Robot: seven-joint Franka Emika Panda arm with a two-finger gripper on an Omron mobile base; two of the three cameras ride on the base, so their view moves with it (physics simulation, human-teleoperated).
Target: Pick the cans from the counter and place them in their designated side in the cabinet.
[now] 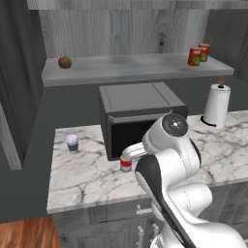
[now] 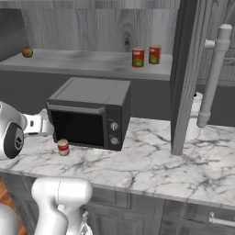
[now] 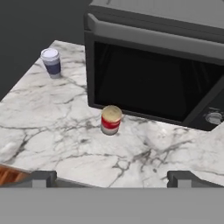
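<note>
marble counter point(image 3: 52, 131) carried one red-and-white can point(image 3: 110, 120) with a tan top, standing upright just in front of the black microwave point(image 3: 166, 65), near its left front corner but apart from its door. in the left base view that can point(image 1: 126, 164) showed beside the arm point(image 1: 169, 164), and in the right base view it point(image 2: 63, 147) stood left of the microwave door's lower edge. gripper point(image 3: 111, 178) hovered above the counter's front edge, well short of the can, its fingers point(image 3: 41, 178) spread wide with nothing between them. two orange-red cans point(image 1: 198, 54) with green patches stood side by side, upright, at the right end of the shelf point(image 1: 121, 70); the right base view showed them point(image 2: 146, 56) close together, though i could not tell if they touched. an apple point(image 1: 65, 62) sat at the shelf's far left end. a white cup point(image 3: 51, 62) with a blue band stood on the counter left of the microwave, well apart from the can. a paper towel roll point(image 1: 216, 104) stood upright on the counter to the microwave's right.
</note>
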